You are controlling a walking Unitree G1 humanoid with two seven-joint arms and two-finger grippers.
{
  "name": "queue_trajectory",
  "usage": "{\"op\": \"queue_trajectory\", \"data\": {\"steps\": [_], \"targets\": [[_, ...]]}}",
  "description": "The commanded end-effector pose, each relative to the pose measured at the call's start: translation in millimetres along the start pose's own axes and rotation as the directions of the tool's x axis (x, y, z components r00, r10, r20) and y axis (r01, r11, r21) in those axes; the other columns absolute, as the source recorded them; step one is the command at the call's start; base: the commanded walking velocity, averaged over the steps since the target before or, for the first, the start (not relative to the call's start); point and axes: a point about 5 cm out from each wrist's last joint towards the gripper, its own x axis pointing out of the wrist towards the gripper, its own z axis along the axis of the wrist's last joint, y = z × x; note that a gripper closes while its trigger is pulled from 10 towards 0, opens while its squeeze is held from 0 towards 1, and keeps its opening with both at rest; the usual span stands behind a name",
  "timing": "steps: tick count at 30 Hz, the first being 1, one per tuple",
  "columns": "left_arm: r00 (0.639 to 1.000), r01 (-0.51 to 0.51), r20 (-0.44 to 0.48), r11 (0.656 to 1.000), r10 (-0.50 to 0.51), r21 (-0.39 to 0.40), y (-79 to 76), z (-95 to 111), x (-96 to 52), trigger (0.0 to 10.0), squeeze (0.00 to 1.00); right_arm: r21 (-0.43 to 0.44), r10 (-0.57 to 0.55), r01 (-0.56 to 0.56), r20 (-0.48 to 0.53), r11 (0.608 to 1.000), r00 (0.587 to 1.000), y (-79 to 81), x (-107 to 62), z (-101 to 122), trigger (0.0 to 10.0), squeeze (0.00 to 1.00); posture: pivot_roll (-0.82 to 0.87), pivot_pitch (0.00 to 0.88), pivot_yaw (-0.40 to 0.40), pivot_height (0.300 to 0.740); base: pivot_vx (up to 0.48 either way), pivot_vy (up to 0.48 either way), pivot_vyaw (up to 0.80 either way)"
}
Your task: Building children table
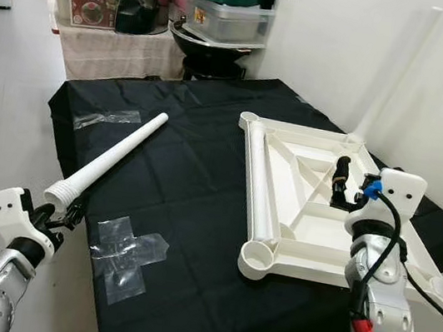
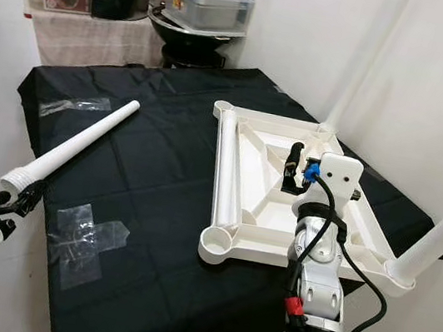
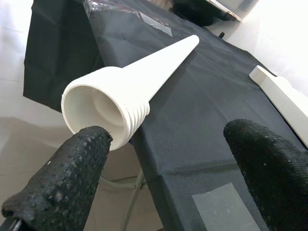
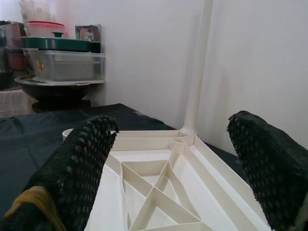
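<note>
Upturned white tabletop (image 1: pixel 309 197) lies at 3 o'clock on black-draped desk (image 1: pixel 194 179), 2 legs fitted. Loose leg (image 1: pixel 108 161) at 9 o'clock, threaded end over desk edge. Left pincer (image 1: pixel 62 212) spread wide at that end. Right pincer (image 1: pixel 341 185) wide above tabletop ribs.

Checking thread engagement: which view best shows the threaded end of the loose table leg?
Left wrist view: the loose table leg's threaded end sits close beyond one fingertip of the open left gripper, ridges and hollow mouth clear. Both eye views show it small at the black cloth edge.
</note>
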Motion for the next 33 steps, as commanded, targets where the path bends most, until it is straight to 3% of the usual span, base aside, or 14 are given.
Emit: {"op": "queue_trajectory", "data": {"steps": [1,18,33], "targets": [[1.0,0.007,-0.01,1.0,-0.007,-0.002,0.1,1,2.0,10.0,0.0,-0.016,-0.012,0.012,-0.001,1.0,1.0,-4.3,-0.9,-3,10.0,0.0,0.09,0.0,-0.085,0.74,0.0,0.0,0.0],[1.0,-0.013,-0.006,1.0,0.013,-0.004,5.4,0,0.8,10.0,0.0,-0.018,-0.006,0.006,-0.004,1.0,1.0,-3.3,0.3,-4,10.0,0.0,0.09,0.0,-0.092,0.74,0.0,0.0,0.0],[1.0,-0.012,-0.002,1.0,0.013,0.016,11.0,6,11.2,10.0,0.0,-0.019,-0.015,0.015,-0.009,1.0,1.0,-5.5,-1.7,-5,10.0,0.0,0.08,0.0,-0.084,0.74,0.0,0.0,0.0]]}}
